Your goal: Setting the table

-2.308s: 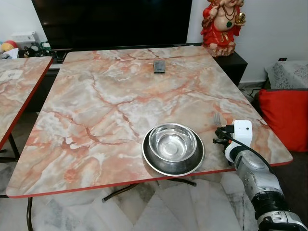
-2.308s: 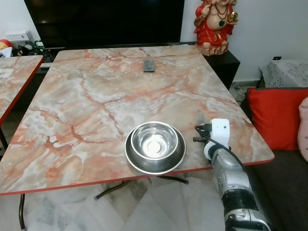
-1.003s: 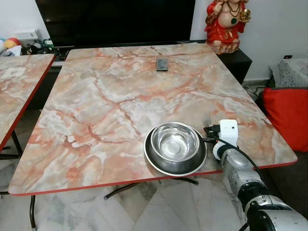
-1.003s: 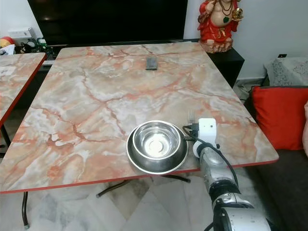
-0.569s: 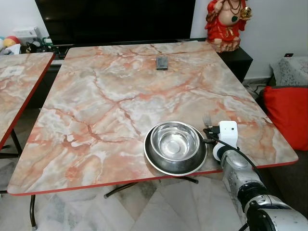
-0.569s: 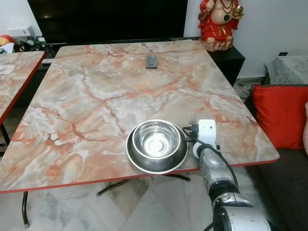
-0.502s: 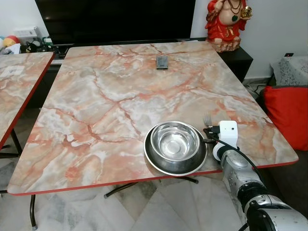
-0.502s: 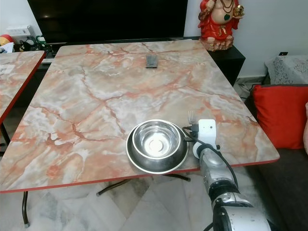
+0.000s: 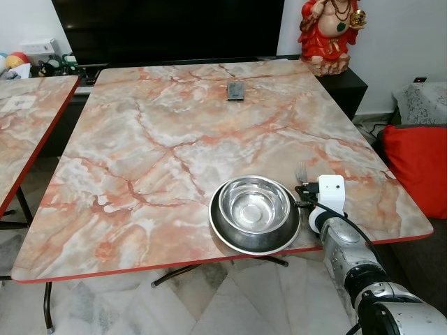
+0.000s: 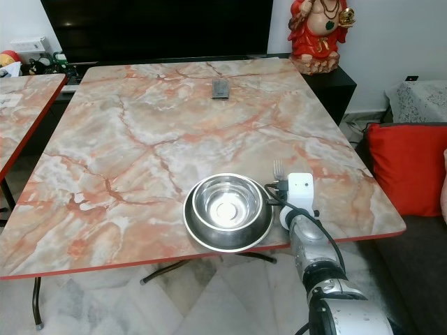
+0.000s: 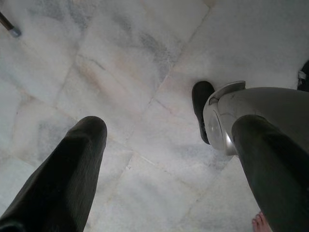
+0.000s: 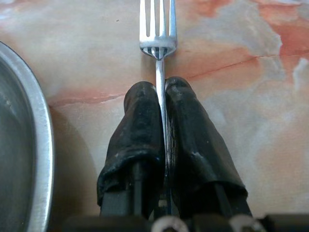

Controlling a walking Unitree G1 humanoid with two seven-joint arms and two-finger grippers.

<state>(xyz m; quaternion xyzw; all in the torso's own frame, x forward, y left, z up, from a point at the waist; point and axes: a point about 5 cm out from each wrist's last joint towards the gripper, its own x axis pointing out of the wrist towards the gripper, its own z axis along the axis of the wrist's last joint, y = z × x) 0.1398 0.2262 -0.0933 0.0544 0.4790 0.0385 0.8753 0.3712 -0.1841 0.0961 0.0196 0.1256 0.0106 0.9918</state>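
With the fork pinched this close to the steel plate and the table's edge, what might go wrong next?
The right gripper holds the fork by its thin handle alone, so it may twist or slip as it is set down. The plate, with the bowl in it, sits at the table edge beside the gripper; a sideways nudge might push it off. The left gripper hangs idle over the floor.
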